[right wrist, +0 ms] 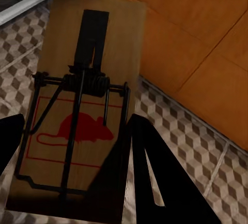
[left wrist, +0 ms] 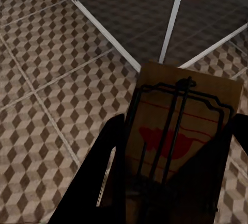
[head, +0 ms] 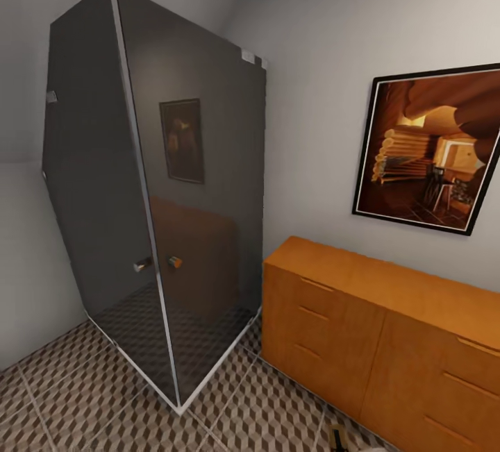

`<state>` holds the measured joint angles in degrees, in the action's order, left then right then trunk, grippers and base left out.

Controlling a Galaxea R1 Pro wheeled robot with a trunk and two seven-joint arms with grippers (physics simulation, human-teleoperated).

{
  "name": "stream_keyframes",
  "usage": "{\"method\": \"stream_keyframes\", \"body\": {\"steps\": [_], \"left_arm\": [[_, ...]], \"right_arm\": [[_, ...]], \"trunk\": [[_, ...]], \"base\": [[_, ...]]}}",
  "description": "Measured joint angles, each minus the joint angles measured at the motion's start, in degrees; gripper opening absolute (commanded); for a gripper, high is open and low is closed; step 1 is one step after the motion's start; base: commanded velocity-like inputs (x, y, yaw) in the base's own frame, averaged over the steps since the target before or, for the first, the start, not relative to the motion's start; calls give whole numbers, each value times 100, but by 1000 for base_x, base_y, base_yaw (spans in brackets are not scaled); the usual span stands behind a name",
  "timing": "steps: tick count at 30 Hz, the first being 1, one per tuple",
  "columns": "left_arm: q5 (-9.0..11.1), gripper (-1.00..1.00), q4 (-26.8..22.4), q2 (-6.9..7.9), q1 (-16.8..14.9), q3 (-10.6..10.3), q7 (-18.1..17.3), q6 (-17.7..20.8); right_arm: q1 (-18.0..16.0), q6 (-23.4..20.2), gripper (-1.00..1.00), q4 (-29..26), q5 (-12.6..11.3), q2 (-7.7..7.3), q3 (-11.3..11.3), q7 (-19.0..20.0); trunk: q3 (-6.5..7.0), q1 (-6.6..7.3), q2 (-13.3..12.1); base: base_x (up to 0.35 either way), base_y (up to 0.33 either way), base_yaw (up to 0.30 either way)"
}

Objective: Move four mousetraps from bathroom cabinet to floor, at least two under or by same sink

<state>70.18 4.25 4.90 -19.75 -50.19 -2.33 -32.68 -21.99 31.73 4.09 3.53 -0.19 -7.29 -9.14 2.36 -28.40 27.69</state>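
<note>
In the left wrist view my left gripper (left wrist: 175, 149) is shut on a mousetrap (left wrist: 199, 97), a tan board with dark wire and a red mouse print. It hangs above the bathroom floor (left wrist: 46, 79), close to the shower's white base rail. Seen from the right wrist, my right gripper (right wrist: 77, 141) is shut on a second mousetrap (right wrist: 124, 33), held over the bathroom floor (right wrist: 181, 131) just in front of the cabinet (right wrist: 196, 38). The head view shows the orange-brown cabinet (head: 361, 313) against the right wall, drawers closed, on the cube-patterned bathroom floor (head: 83, 382). The bathroom sink is out of view.
A tall dark-glass shower enclosure (head: 173, 195) with a white base rail (head: 215, 369) fills the corner left of the cabinet, with only a narrow gap between them. A framed picture (head: 430, 153) hangs above the cabinet. Open tiles lie in front of the shower.
</note>
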Motion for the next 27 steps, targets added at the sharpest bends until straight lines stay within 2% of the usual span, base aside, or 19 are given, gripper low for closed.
{"method": "stream_keyframes", "body": {"steps": [24, 27], "left_arm": [[-3, -100, 5, 4, -2, -5, 21, -2], [1, -100, 8, 7, 4, 0, 33, -21]], "right_arm": [[0, 0, -100, 0, -4, 0, 7, -1], [0, 0, -100, 0, -9, -13, 63, -1]], "trunk": [[0, 0, 0], [0, 0, 0]], "base": [[0, 0, 300], [0, 0, 300]]}}
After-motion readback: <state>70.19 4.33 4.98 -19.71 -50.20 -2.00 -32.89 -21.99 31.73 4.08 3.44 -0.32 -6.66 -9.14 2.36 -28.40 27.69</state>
